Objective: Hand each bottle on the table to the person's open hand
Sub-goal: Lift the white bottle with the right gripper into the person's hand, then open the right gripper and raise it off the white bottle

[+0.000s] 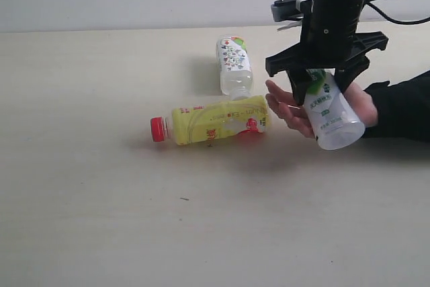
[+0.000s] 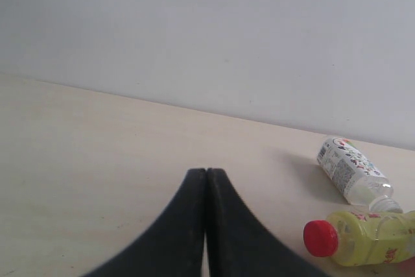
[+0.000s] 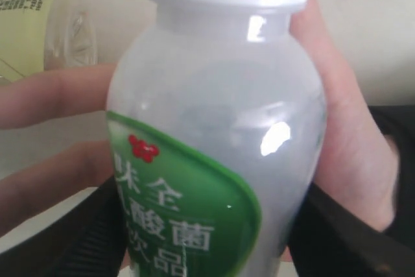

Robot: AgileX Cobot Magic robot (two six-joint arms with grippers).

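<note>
Gripping the white bottle (image 1: 330,115) around its body, the right gripper (image 1: 325,85) dangles it tilted just below itself, right over the person's open hand (image 1: 287,109), so it's lined up for the handoff, I'd say. The yellow bottle (image 1: 215,120) and patterned bottle (image 1: 234,65) lie on the table (image 1: 101,199) past that hand. The left gripper (image 2: 206,225) is clamped shut, empty.

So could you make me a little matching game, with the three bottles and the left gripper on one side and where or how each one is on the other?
1. white bottle
2. yellow bottle
3. patterned bottle
4. left gripper

A. shut, holding nothing
B. red-capped, lying on the table
C. in the right gripper, over the person's hand
D. lying farther back, multicoloured label

Pairs: 1-C, 2-B, 3-D, 4-A
</note>
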